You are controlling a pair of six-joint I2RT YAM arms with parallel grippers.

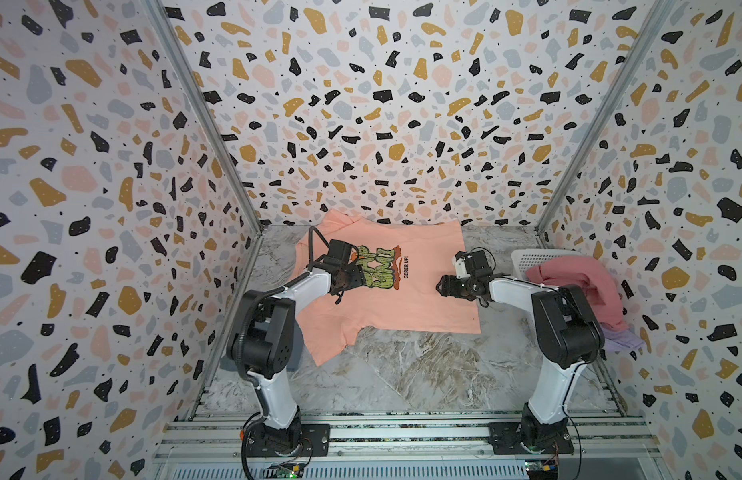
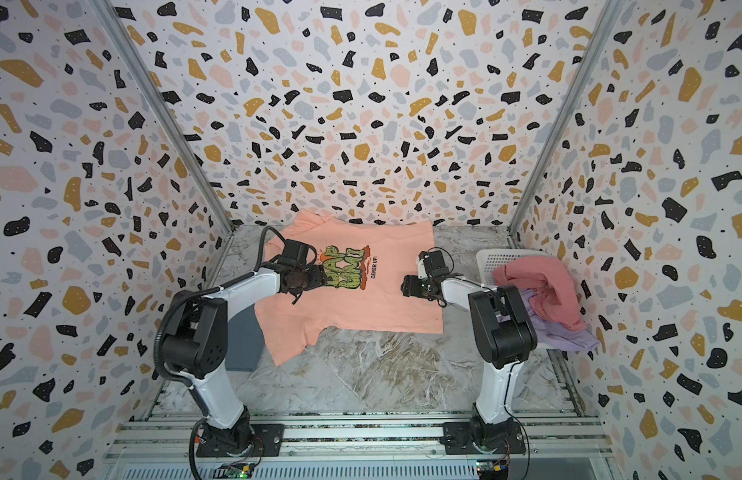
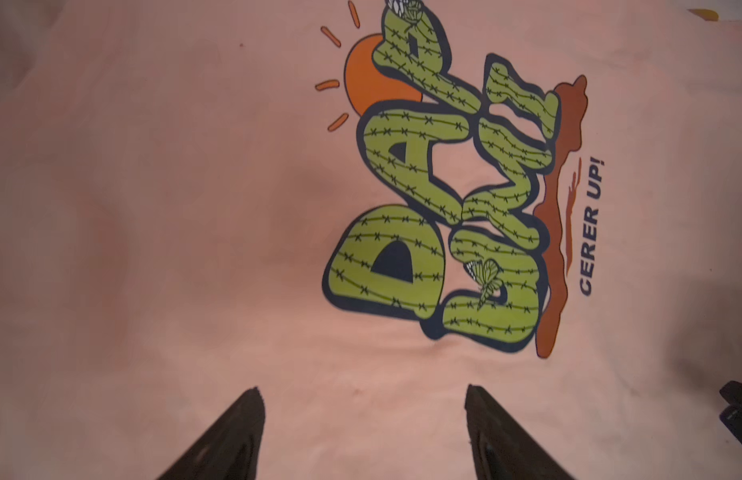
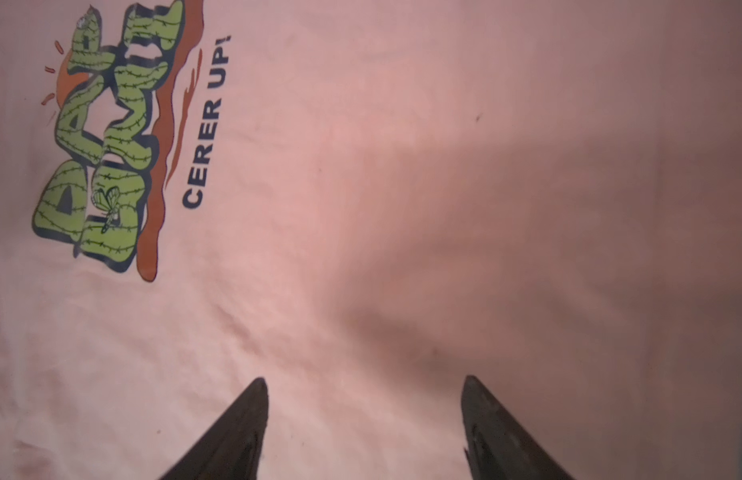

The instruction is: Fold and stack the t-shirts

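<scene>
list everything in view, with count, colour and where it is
peach-orange t-shirt: 1, peach with a green-yellow graphic, spread flat mid-table
dusty-rose t-shirt: 1, rose, draped over the basket
lavender t-shirt: 1, lavender, under the rose one at the basket's near side
slate-grey t-shirt: 1, grey, table's left edge, mostly hidden behind the left arm
basket: 1, white perforated plastic, table's right side
table: 1, grey-brown marble pattern
walls: 3, terrazzo print, left, back and right
left gripper: 1, black, open, above the peach shirt beside the graphic
right gripper: 1, black, open, above the peach shirt's plain right part
</scene>
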